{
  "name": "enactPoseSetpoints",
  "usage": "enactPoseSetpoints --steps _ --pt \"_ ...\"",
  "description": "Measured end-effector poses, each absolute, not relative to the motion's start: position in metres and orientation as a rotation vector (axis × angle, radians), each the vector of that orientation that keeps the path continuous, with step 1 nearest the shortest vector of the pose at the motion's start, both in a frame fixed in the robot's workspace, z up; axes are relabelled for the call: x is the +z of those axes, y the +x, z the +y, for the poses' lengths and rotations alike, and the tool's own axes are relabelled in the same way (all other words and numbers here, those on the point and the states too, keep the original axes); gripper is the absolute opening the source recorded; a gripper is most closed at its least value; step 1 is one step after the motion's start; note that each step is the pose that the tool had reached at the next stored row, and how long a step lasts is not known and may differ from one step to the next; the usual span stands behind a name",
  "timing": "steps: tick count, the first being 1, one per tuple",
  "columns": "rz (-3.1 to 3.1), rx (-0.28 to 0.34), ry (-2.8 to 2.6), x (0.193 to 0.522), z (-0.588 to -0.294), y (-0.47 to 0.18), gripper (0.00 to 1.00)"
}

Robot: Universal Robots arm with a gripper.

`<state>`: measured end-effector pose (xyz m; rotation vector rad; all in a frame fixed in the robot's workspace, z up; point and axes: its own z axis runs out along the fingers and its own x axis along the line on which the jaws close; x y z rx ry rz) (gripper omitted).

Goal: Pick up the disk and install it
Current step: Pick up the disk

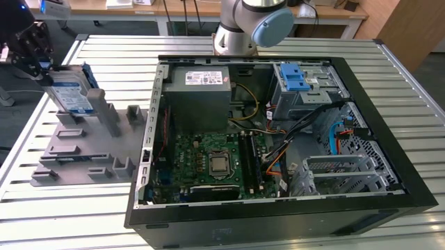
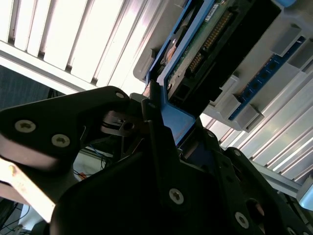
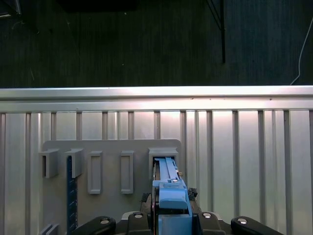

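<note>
My black two-fingered hand (image 1: 41, 70) is closed on the top edge of the disk (image 1: 70, 94), a flat silver hard drive with a blue-and-white label in a blue plastic bracket. Second wrist view: one black finger (image 2: 152, 110) is pressed flat on the blue bracket, the other is on its opposite side, and the disk's green circuit-board face (image 2: 205, 39) runs away from the hand. The disk stands upright on edge at a corner slot of the grey plastic slotted holder (image 1: 83, 151), on the exterior view's left. Its lower edge is hidden behind a grey post (can't tell if it's seated in the slot or just clear of it). First wrist view: disk (image 3: 166, 171) seen edge-on, lined up with one slot of the holder (image 3: 110, 147). The holder lies on the slatted silver metal counter (image 1: 70, 219), just beside the open black desktop computer case (image 1: 389, 172). Inside the case are a green motherboard (image 1: 215, 161), a grey power supply box (image 1: 201, 99), and a grey metal drive bay (image 1: 306, 96) with a blue plastic latch piece (image 1: 295, 78) on top, well apart from the disk.
</note>
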<state>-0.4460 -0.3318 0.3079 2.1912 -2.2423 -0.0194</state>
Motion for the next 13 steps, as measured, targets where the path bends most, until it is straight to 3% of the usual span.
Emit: enactPoseSetpoints --steps 13 --pt "-2.242 -0.019 2.191 0.3110 -0.3318 -0.4460 0.36"
